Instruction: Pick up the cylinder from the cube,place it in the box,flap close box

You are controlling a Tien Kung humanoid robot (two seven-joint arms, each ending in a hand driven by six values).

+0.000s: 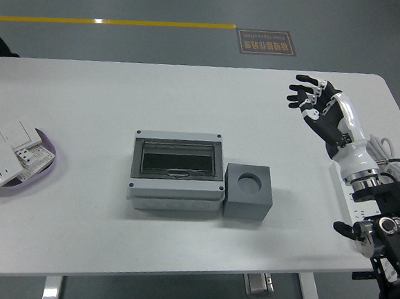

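The right hand (319,110) hovers at 2 o'clock over the tabletop (178,245), fingers spread, grasping nothing. The grey box (177,170) sits centre with its flap shut; the cube (248,191) touches it at 3 o'clock, socket empty. The cylinder is hidden. No writing is legible.

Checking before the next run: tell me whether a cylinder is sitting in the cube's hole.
No. The round hole in the top of the grey cube shows empty, with no cylinder in it.
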